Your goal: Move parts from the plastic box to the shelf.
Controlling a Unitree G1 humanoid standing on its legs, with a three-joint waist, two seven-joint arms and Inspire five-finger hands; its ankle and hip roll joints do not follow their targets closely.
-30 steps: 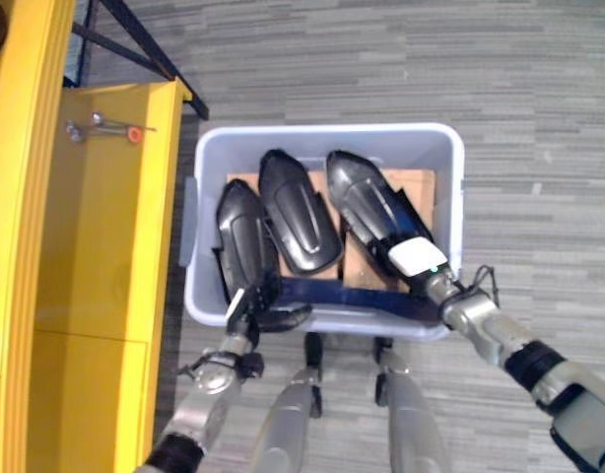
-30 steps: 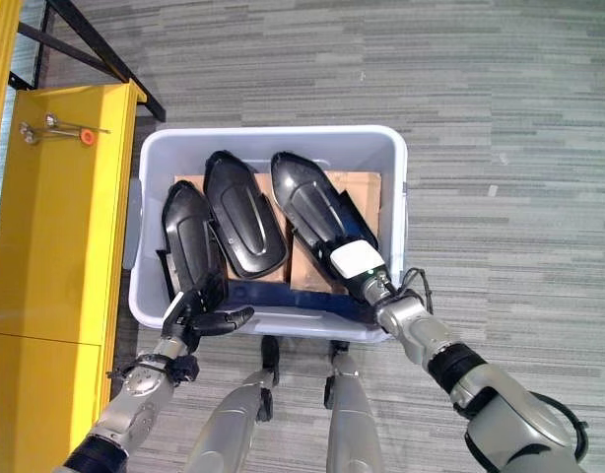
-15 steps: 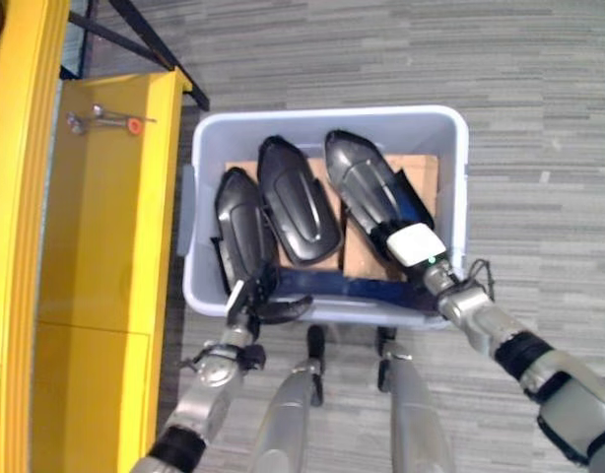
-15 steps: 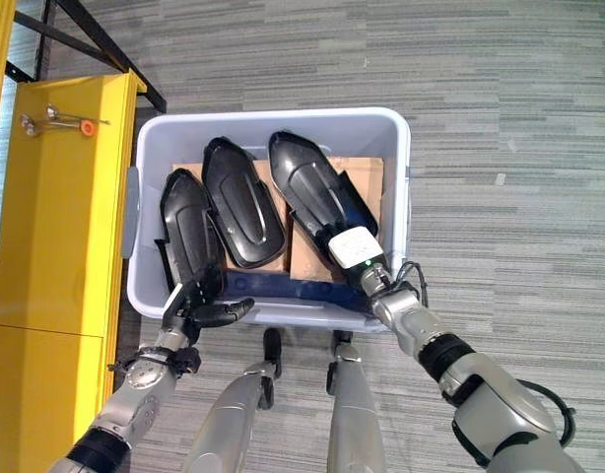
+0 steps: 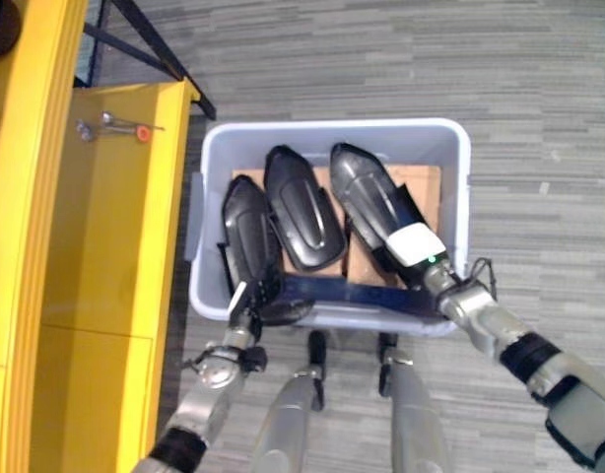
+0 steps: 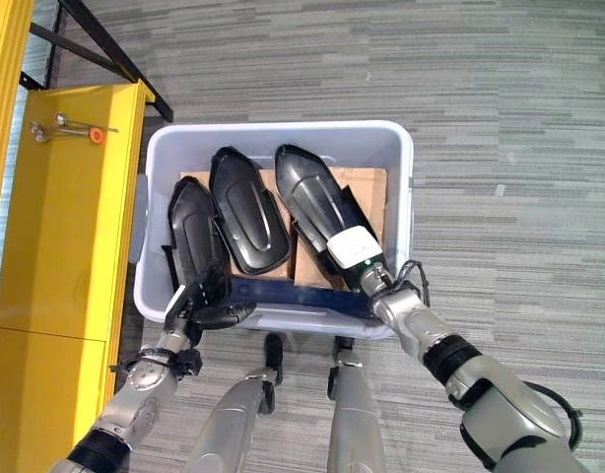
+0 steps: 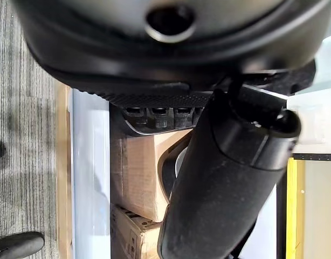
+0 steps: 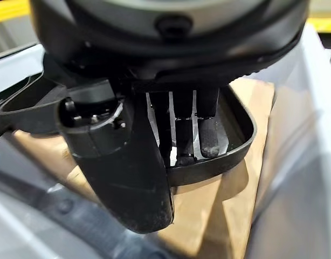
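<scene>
Your robot stands over a pale grey plastic box [image 5: 458,187] on the striped grey carpet, both arms reaching into its near end. Three glossy black moulded parts lie side by side in the box on brown cardboard [image 5: 421,187]: the left part [image 5: 245,232], the middle part [image 5: 301,207] and the right part [image 5: 371,202], each running lengthwise from the near wall toward the far one.

Your left hand [image 5: 255,304] sits at the box's near rim on the near end of the left part. In its wrist view the fingers [image 7: 154,111] curl over that part's edge, with the thumb [image 7: 225,178] swung across in front; the head views show the thumb lying along the rim.

Your right hand [image 6: 357,251], its back capped in white, lies on the near end of the right part. In its wrist view the fingers [image 8: 208,132] hook down inside the part's hollow shell while the thumb [image 8: 122,162] presses outside the lip, pinching the edge between them.

The yellow shelf [image 5: 105,246] stands just beside the box on the robot's left, with a few small metal tools [image 5: 110,125] lying on its far end.
</scene>
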